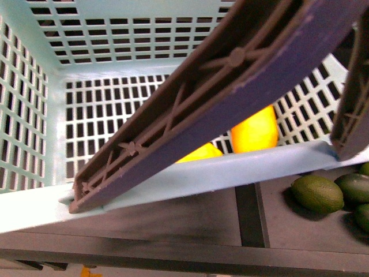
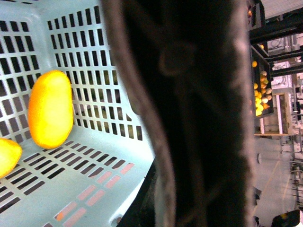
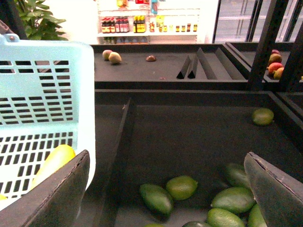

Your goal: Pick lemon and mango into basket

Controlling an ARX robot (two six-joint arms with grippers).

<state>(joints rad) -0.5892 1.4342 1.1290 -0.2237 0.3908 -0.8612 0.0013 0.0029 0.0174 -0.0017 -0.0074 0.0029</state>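
Note:
The aqua basket (image 1: 52, 144) fills the front view, with its brown ribbed handle (image 1: 230, 86) crossing it diagonally. Inside, the orange-yellow mango (image 1: 255, 130) and the smaller lemon (image 1: 199, 153) lie on the slotted floor, partly hidden by handle and rim. In the left wrist view the mango (image 2: 50, 109) and lemon (image 2: 8, 156) rest near the basket wall (image 2: 94, 61). My left gripper is shut on the handle (image 2: 189, 118), which hides its fingers. My right gripper (image 3: 165, 198) hangs open beside the basket (image 3: 47, 85), over green fruits.
Dark green oval fruits (image 3: 182, 187) lie in the black tray under my right gripper, also at the front view's right (image 1: 317, 193). One more green fruit (image 3: 262, 116) sits farther back. A raised divider (image 3: 120, 142) runs beside the basket. Loose fruits (image 3: 113, 57) lie on the rear shelf.

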